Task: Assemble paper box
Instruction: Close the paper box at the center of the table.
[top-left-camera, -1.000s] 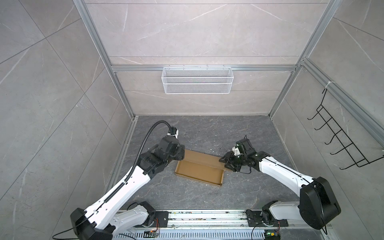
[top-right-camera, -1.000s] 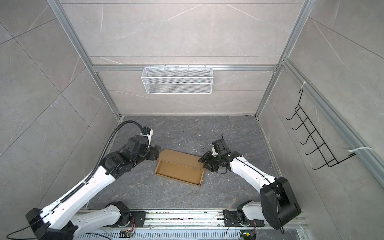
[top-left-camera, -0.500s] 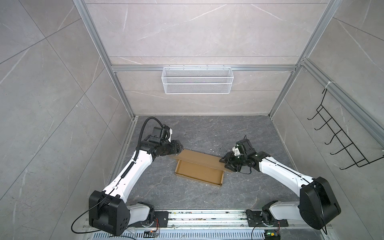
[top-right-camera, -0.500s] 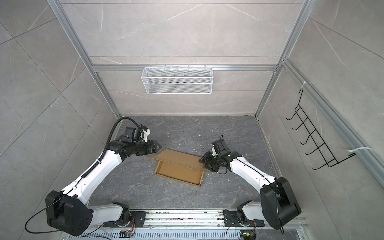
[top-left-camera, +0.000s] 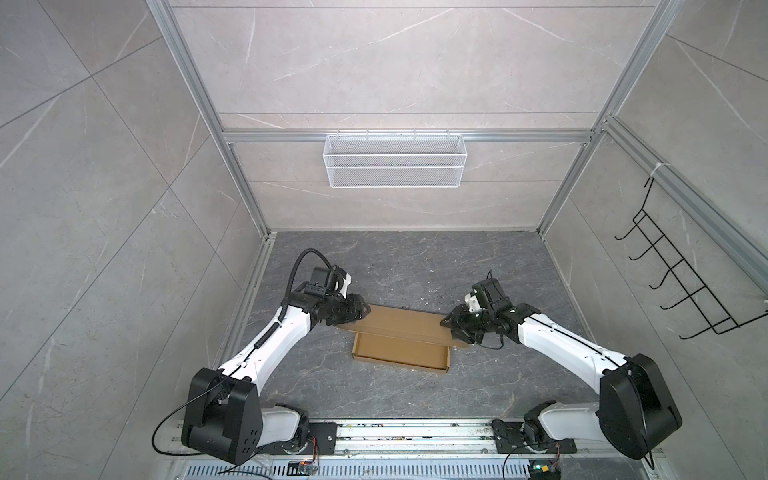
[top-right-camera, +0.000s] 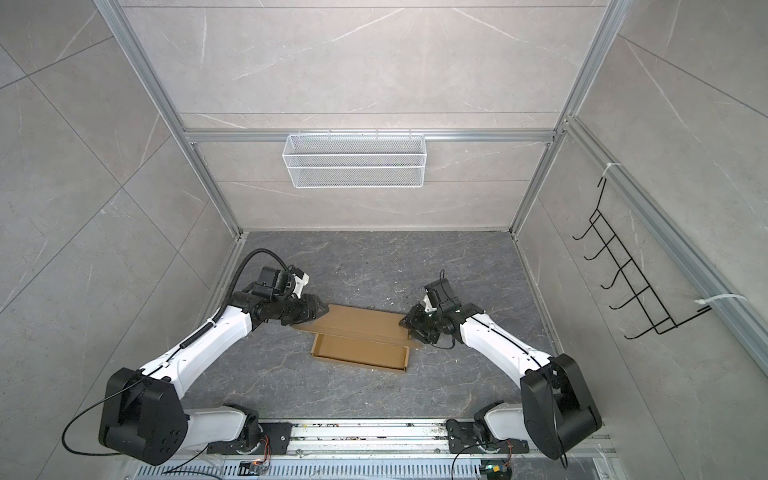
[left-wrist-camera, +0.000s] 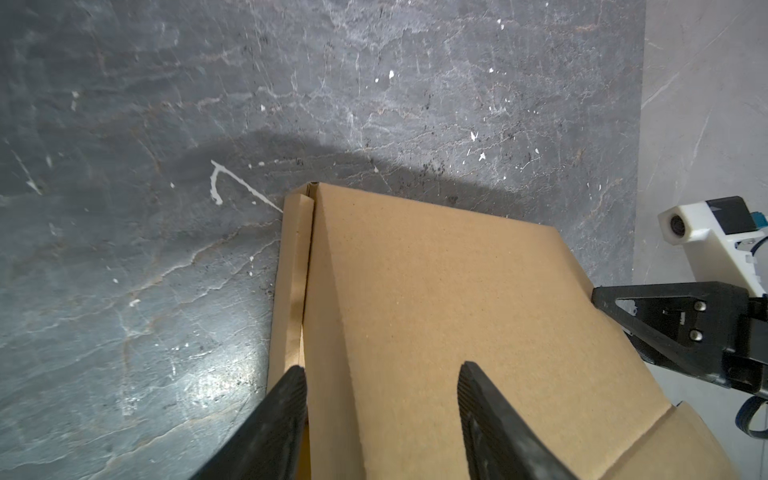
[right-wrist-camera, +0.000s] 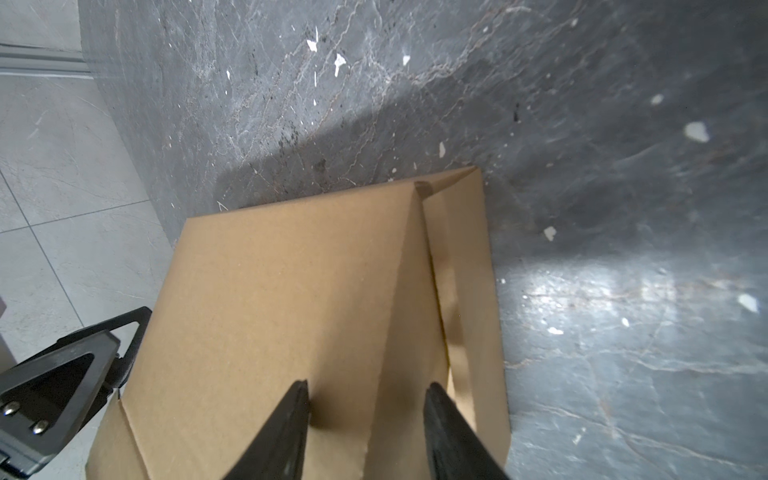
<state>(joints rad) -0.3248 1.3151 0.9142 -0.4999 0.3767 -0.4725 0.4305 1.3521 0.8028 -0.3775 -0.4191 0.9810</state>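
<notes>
Paper box (top-left-camera: 401, 353), one, two arms (top-left-camera: 282, 336) (top-left-camera: 557, 338) flanking, one mesh basket (top-left-camera: 395, 166)

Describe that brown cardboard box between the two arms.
The paper box is brown corrugated cardboard: a shallow rectangular tray lying flat on the dark stone-look table, its lid hinged along the far side and tilted partly over it. With jaws apart, the left gripper and right gripper sit at the lid's ends.

Folded ridge of the paper box (right-wrist-camera: 291, 299) between spread fingers (right-wrist-camera: 282, 432) of the right hand (right-wrist-camera: 368, 395), dark floor (right-wrist-camera: 623, 166) beyond.
</notes>
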